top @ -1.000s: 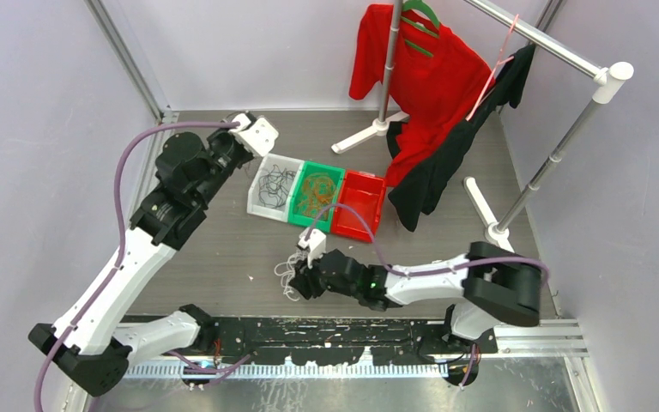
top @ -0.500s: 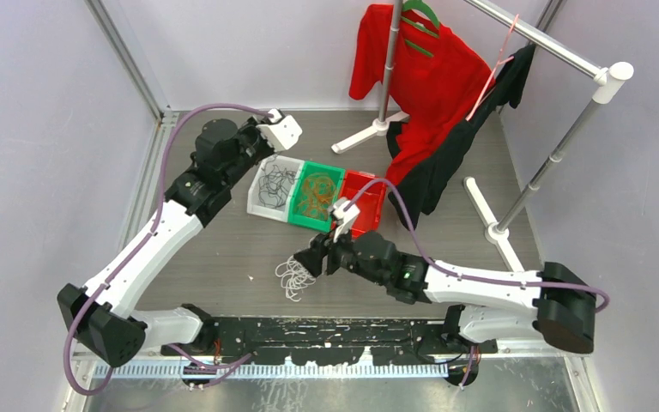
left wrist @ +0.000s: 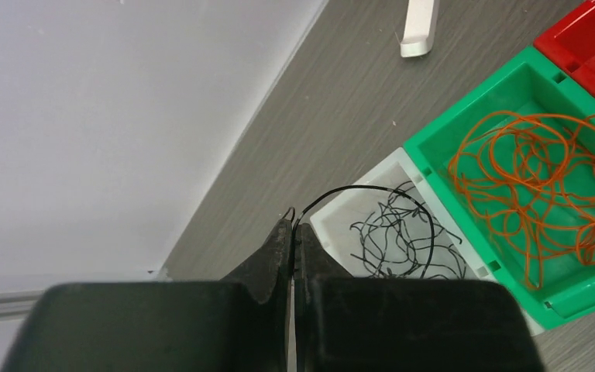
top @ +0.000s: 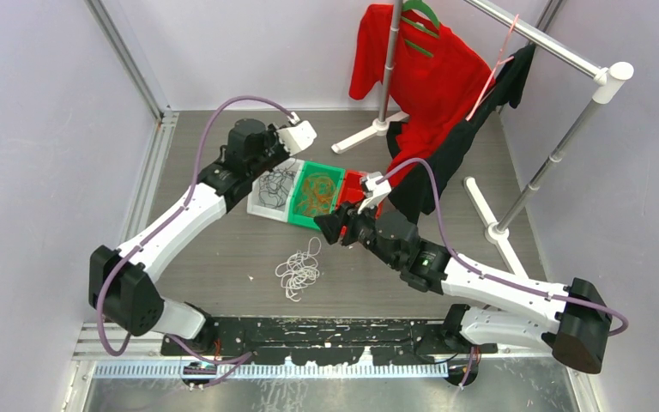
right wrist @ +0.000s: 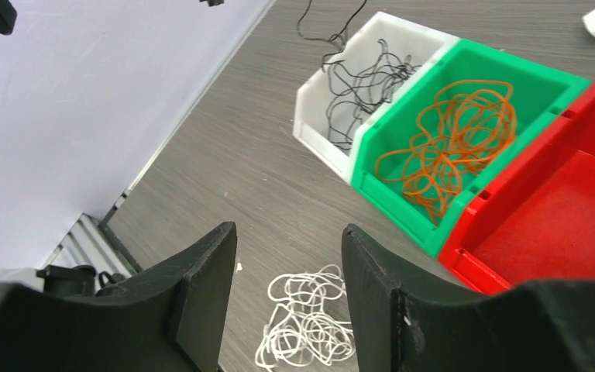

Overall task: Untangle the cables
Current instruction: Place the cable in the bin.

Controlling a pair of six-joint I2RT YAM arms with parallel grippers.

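Loose white cables (top: 299,273) (right wrist: 306,325) lie in a bunch on the table. Black cables (top: 273,187) (left wrist: 403,240) (right wrist: 360,85) fill the white bin (top: 255,199). The green bin (top: 299,215) next to it holds orange cables (top: 316,193) (left wrist: 542,186) (right wrist: 449,143). My left gripper (top: 276,163) (left wrist: 294,223) is shut on one thin black cable (left wrist: 380,188), which arcs from the fingertips down over the white bin. Raised between the white bunch and the green bin, my right gripper (top: 326,227) (right wrist: 288,229) is open and holds nothing.
A red bin (top: 367,187) (right wrist: 558,209) with nothing in it sits right of the green one, partly under my right arm. At the back right, a clothes rack (top: 558,51) carries red and black garments (top: 429,94), with white stand feet (top: 365,133) on the table. Walls close the left side.
My right gripper opened, left the white bunch on the table and rose towards the bins. My left arm swung right, bringing its black cable over the white bin.
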